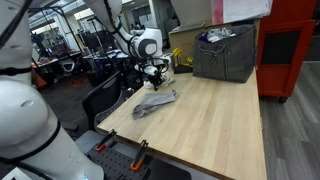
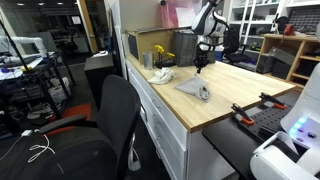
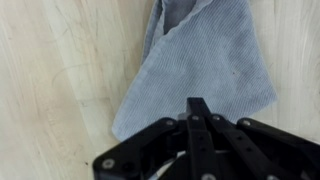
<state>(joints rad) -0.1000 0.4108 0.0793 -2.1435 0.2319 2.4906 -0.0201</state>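
- Cloth (image 1: 155,102), grey, lay rumpled on the wooden table (image 1: 225,125), close to the edge nearest the black office chair.
- Wrist view alone showed the cloth's ribbed weave and one corner tapering to a point on the bare wood (both exterior views gave only a grey heap).
- The exterior views alone showed a yellow item (image 2: 160,52), white objects (image 2: 160,75) beside it and a black office chair (image 2: 105,125) in front of the table.
- Gripper (image 1: 153,76) hung just above the cloth and clear of it, fingers pressed together with nothing between them.
- Grey fabric bin (image 1: 225,52) stood at the table's far end; its contents were dark and pale material, too small to identify.
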